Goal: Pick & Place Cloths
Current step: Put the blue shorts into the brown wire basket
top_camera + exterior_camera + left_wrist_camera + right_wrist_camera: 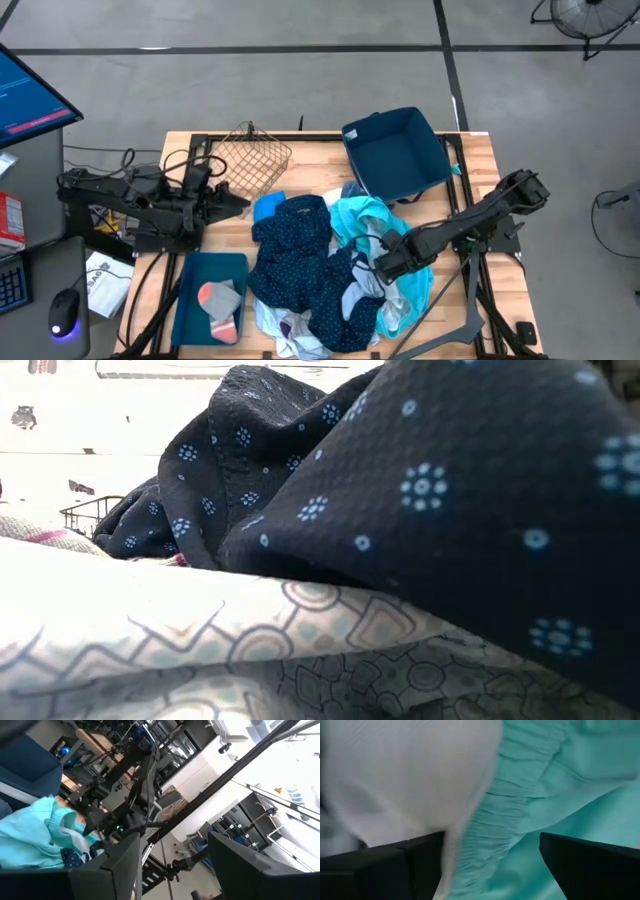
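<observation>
Turquoise cloth (560,795) between spread right claw (490,865) fingers (white cloth (395,775) alongside).

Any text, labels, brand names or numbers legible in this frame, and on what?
None can be read.
Monitor, beyond the table's left edge: red bar with marks, too small to read.
Red-and-white box at the left margin: print too small to read.
Papers beside the table: print blurred.
Navy dotted cloth and patterned pale cloth: patterns only, no lettering.
</observation>
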Controlling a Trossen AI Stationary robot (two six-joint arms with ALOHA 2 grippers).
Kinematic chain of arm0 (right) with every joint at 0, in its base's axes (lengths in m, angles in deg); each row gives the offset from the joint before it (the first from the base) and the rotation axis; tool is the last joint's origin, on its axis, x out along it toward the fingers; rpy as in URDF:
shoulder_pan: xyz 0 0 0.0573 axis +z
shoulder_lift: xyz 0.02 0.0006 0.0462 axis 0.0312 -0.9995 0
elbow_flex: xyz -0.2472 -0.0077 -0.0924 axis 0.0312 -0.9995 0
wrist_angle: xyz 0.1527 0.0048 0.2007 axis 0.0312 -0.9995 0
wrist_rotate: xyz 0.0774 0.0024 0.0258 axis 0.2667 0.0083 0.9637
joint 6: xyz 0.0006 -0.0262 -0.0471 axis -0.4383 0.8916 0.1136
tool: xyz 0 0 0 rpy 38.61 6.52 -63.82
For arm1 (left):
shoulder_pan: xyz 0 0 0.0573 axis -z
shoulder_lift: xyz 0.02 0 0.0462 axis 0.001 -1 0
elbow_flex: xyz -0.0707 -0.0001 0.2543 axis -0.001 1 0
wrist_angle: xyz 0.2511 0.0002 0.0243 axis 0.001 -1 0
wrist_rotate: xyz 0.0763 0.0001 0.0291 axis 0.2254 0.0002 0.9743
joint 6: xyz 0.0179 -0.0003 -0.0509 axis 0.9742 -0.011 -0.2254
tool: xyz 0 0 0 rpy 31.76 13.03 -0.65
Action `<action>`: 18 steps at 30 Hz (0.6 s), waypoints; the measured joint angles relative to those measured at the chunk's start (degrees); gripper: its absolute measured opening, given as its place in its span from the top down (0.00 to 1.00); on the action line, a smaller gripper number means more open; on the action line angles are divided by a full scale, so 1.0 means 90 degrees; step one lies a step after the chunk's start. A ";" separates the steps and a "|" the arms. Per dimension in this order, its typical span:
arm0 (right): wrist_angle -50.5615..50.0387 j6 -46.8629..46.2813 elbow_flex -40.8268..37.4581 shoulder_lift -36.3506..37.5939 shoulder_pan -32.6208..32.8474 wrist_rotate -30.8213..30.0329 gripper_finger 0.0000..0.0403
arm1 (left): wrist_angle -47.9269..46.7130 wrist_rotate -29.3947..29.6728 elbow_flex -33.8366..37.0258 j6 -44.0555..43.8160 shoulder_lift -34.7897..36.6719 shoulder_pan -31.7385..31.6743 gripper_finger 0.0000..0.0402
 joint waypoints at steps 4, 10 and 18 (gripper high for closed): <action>0.0267 -0.0098 -0.0198 -0.0162 -0.0002 0.0014 0.40 | 0.0007 0.0007 0.0000 0.0005 0.0000 0.0000 0.46; 0.0929 0.0148 -0.0367 -0.0405 -0.0024 0.0226 0.94 | 0.0007 0.0014 0.0000 0.0012 -0.0001 0.0000 0.46; -0.0255 0.0426 0.0586 0.0200 -0.0045 -0.0117 0.99 | 0.0008 0.0032 0.0000 0.0014 -0.0002 0.0000 0.46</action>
